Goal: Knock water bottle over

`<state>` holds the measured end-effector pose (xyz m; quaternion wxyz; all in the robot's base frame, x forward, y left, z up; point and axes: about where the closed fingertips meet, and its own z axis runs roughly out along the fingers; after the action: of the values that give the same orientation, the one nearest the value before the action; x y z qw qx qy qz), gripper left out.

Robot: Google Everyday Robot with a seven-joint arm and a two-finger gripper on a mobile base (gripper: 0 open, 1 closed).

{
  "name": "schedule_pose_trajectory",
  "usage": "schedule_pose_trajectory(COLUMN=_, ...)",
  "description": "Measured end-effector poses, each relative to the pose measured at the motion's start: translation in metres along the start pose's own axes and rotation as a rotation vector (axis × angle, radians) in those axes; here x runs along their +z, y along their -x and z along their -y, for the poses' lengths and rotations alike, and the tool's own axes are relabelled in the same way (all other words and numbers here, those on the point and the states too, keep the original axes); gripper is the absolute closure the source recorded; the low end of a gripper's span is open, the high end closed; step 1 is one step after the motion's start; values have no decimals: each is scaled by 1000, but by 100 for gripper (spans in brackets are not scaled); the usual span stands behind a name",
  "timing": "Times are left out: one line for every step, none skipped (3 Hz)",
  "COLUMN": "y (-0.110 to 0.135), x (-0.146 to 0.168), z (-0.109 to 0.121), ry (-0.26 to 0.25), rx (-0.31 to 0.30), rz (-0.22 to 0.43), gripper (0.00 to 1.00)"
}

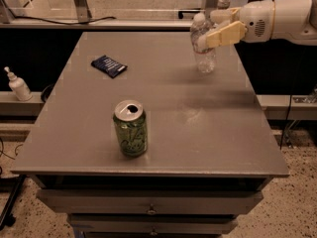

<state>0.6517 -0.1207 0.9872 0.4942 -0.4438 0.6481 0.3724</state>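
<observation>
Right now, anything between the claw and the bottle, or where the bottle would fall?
Nothing visible. The claw is at the bottle's upper part, on its right side. On the table, the packet and can sit well off to the left.

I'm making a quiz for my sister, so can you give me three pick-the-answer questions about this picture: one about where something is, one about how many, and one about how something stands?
1. Where is the gripper?
A) over the green can
B) beside the upper part of the water bottle
C) on the dark blue packet

2. How many things are on the table?
A) one
B) three
C) six

3. How is the water bottle?
A) lying flat
B) tipping over to the left
C) lifted in the air

Answers:
1 B, the gripper is at the bottle near the table's far right corner.
2 B, just the bottle, can and packet.
3 B, it is tipping on the edge of its base.
</observation>
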Motion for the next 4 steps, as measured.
schedule_pose_trajectory(y=5, x=7, z=-44, ry=100, rx=44, rz=39, gripper=0)
schedule_pose_trajectory(y=6, x=10, z=-73, ry=159, rx=71, rz=52, gripper=0)
schedule_pose_trajectory(y=4, x=8, z=-87, ry=183, rx=90, rz=56, gripper=0)
schedule_pose_trajectory(y=0, x=4, z=-91, ry=182, rx=103, rz=54, gripper=0)
